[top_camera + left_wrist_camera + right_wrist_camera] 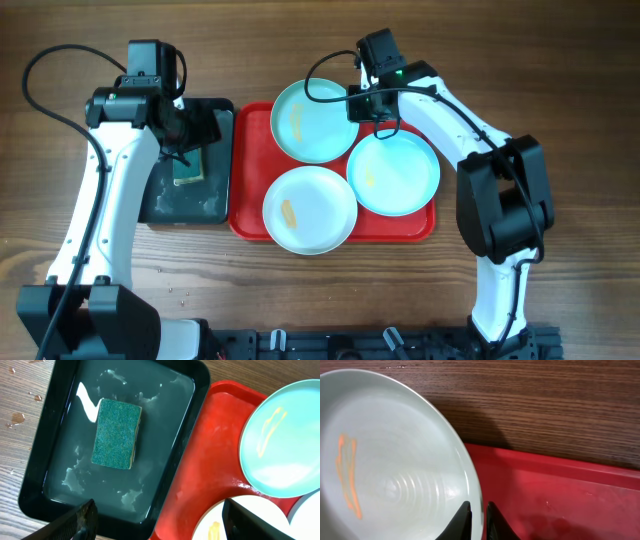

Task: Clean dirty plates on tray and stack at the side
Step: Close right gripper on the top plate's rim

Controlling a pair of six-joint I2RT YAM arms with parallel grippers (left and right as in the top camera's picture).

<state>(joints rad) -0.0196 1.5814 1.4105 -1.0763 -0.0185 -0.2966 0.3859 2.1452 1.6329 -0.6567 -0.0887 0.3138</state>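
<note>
Three plates on the red tray, right arm at the rear one.

The left arm reaches over the black tray [160, 205], with the left gripper [159, 512] hanging wide open near the green sponge [116, 434], which lies lengthwise along that wet tray. Next to it the red tray [250, 170] sits with its long side left-to-right on the brown wood table [560, 80]. It holds a white plate [310, 208], a rear turquoise plate [310, 120] overlapping the far rim, and a right turquoise plate [393, 173], each smeared yellow. The right arm bends inward, and the right gripper [478, 521] is nearly shut at the rear turquoise plate's edge.
</note>
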